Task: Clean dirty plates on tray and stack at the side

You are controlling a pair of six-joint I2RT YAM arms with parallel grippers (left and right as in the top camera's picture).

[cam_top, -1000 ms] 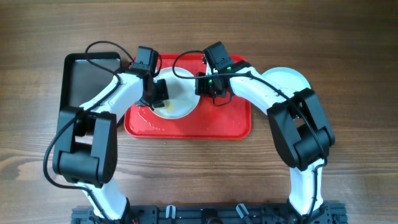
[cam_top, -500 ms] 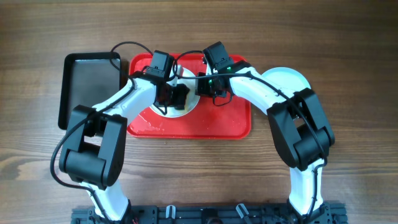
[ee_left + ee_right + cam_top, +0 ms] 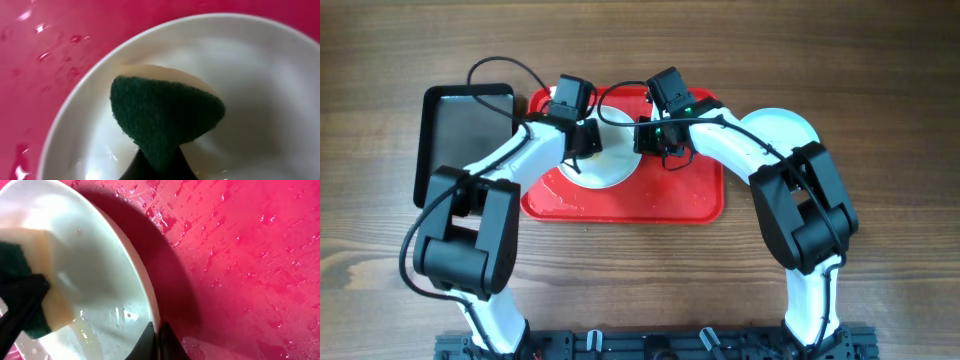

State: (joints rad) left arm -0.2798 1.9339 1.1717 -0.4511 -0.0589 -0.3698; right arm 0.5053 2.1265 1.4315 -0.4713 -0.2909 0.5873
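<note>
A cream-white plate lies on the red tray. My right gripper is shut on the plate's right rim; in the right wrist view the fingers pinch the rim and the plate is tilted above the wet tray. My left gripper is shut on a sponge with a green scouring side and presses it on the plate's inside. The sponge also shows in the right wrist view. A pale plate lies on the table to the right of the tray.
A black rectangular tray lies left of the red tray. Water drops lie on the red tray. The wooden table spreads around both trays.
My left gripper with the sponge has swept across the plate, to the right and then back up and left. The right gripper has held still on the rim.
</note>
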